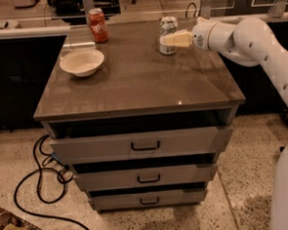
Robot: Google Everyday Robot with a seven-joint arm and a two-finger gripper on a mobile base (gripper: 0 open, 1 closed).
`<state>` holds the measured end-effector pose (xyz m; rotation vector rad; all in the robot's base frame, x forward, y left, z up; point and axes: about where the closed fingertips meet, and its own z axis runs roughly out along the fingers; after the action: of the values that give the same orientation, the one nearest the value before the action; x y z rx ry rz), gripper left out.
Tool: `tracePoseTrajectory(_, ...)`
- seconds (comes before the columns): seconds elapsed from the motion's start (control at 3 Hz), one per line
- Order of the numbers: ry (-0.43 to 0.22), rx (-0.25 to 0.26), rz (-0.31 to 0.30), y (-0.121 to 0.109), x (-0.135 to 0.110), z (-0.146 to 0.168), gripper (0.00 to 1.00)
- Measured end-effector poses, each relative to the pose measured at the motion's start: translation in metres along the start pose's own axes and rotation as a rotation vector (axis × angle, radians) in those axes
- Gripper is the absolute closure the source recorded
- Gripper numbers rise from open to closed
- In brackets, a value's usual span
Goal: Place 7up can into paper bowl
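While the 7up can point(168, 26) stands upright at the far right of the surface point(142, 83), the gripper point(171, 39) reaches in from the right at the can's mid-height, with its pale tip lying across the can's front. Whether the jaws are spread around the can or already pinching it cannot be told from this view. The paper bowl point(82, 62) sits empty at the far left, well apart from the can, and a red cola can point(98, 25) stands upright just beyond it.

The step in hand looks like securing the can before carrying it left, and several things could go wrong from here. If the hold is off-centre or only grazes the smooth wall, the can could tilt or slip out as it lifts, then fall and roll off the surface. A low sweep to the left risks clipping the bowl's flared rim. The bowl looks light, so that would shove it away or flip it. Drifting too far back could knock over the cola can. At release, setting the can on the sloped wall instead of the flat middle would likely let it topple out, since it stands taller than the bowl is deep.
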<state>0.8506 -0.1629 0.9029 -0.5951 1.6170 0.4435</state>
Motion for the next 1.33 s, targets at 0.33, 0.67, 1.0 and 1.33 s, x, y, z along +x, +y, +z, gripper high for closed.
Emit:
tracePoseTrajectory(0.33,-0.024,0.005,0.03,-0.002,0.008,0.012,0.0)
tracePoseTrajectory(0.67,-0.045,-0.004,0.036,-0.003,0.014,0.026,0.0)
tracePoseTrajectory(1.0,-0.049,-0.021,0.025,-0.003,0.014,0.035,0.0)
tracePoseTrajectory(1.33,-0.05,-0.026,0.026,-0.001,0.014,0.038,0.24)
